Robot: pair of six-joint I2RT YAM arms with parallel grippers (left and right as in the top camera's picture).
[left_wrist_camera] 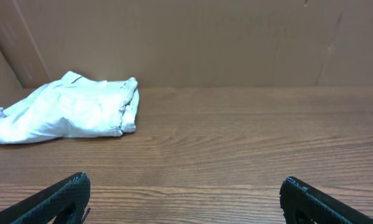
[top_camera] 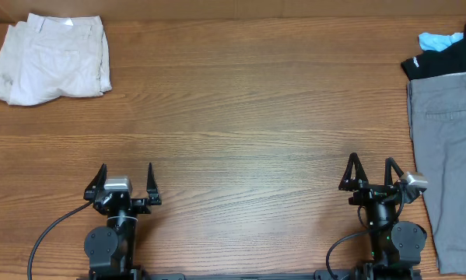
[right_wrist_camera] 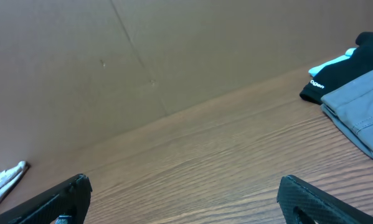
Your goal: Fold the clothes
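Overhead, the loosely heaped cream cotton shorts lie at the brown wooden counter's far left corner, well apart from the left fingers and right fingers, both pairs spread and empty. The left wrist view shows the shorts ahead, to the left. The right wrist view shows a grey cloth garment at the right.

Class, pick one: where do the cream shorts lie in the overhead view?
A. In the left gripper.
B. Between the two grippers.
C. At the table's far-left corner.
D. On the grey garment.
C: the cream shorts lie at the far-left corner of the table, apart from the left gripper and the right gripper, both open and empty.
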